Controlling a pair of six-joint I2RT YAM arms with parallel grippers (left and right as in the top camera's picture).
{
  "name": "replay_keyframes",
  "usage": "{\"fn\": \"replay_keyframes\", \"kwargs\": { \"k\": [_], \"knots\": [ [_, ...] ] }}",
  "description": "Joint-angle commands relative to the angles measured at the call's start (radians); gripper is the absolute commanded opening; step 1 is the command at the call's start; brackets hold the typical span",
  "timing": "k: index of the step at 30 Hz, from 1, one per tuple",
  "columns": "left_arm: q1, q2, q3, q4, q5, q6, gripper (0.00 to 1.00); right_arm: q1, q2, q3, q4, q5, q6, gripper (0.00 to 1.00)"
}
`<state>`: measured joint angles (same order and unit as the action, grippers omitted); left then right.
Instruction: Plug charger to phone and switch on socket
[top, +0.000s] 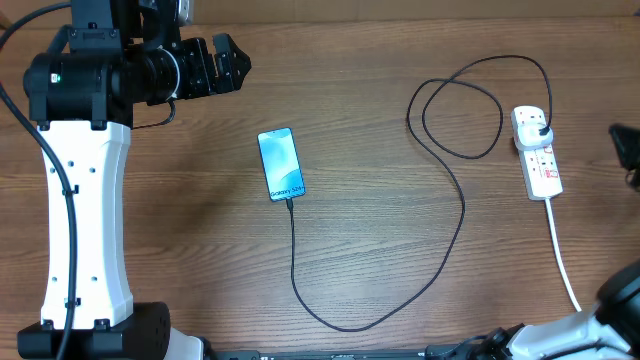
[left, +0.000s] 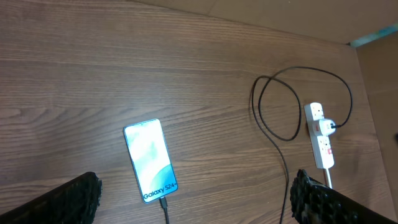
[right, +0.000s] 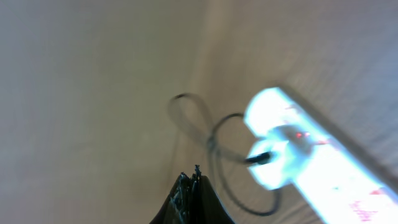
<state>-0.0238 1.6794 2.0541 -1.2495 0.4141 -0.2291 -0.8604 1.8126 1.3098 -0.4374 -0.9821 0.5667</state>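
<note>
Brown wood-grain table (top: 380, 120) beneath phone (top: 281, 164), charger (top: 462, 215) and socket (top: 537, 152); left claw (left: 196, 196) wide open, right claw (right: 191, 186) closed, empty.

Light blue phone (top: 280, 164) screen, black charger (top: 455, 180) cable, white socket (top: 537, 152) – red markings, brown wood-grain table (top: 380, 250).
</note>
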Motion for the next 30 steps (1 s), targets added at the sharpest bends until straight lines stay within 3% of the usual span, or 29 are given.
{"fn": "replay_keyframes", "kwargs": {
  "k": [1, 10, 16, 30],
  "knots": [
    [0.010, 0.002, 0.001, 0.000, -0.007, 0.013, 0.99, 0.037, -0.126, 0.018, 0.000, -0.082, -0.080, 0.04],
    [0.010, 0.002, 0.001, 0.000, -0.007, 0.013, 1.00, 0.177, -0.372, 0.018, -0.055, -0.055, -0.129, 0.04],
    [0.010, 0.002, 0.001, 0.000, -0.007, 0.013, 0.99, 0.323, -0.528, 0.018, -0.138, 0.119, -0.158, 0.04],
    [0.010, 0.002, 0.001, 0.000, -0.007, 0.013, 1.00, 0.826, -0.858, 0.021, -0.539, 0.915, -0.288, 0.04]
  ]
}}
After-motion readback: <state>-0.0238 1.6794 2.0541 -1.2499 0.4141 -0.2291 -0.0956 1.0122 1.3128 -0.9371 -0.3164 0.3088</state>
